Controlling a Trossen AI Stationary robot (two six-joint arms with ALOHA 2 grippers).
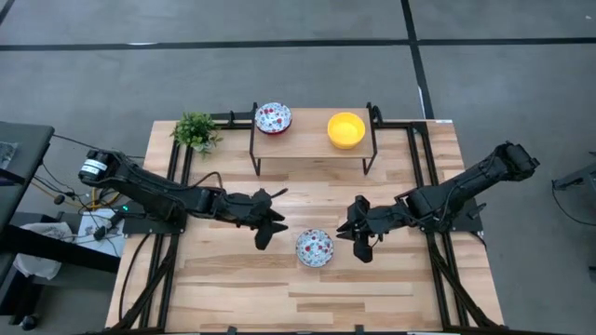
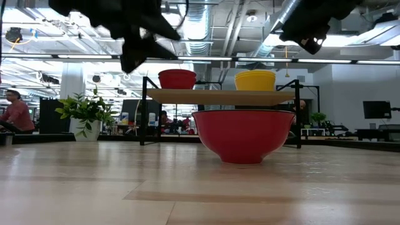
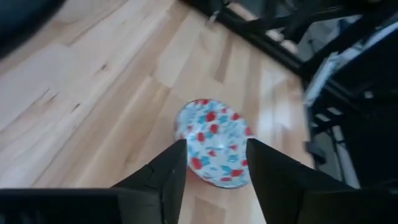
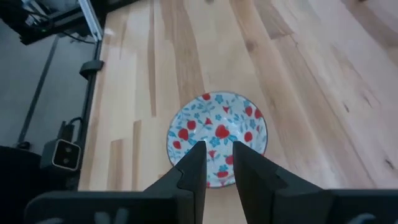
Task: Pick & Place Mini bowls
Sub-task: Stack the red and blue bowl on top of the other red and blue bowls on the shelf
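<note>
A floral mini bowl [image 1: 315, 247], white inside with red-and-blue speckles and red outside [image 2: 242, 134], stands on its base on the table. On the far wooden shelf [image 1: 312, 149] stand another floral bowl [image 1: 273, 117] and a yellow bowl [image 1: 345, 129]. My left gripper [image 1: 277, 221] hovers open to the left of the table bowl, with the bowl showing between its fingers [image 3: 216, 146]. My right gripper [image 1: 353, 229] hovers to the bowl's right, open by a narrow gap [image 4: 219, 144]. Both hang above the table in the low view.
A small green potted plant [image 1: 196, 130] stands at the far left corner, beside the shelf. Black frame rails [image 1: 424, 186] run along the table's sides. Bare wood lies toward the near edge [image 1: 307, 298]. People sit in the room beyond [image 2: 15, 115].
</note>
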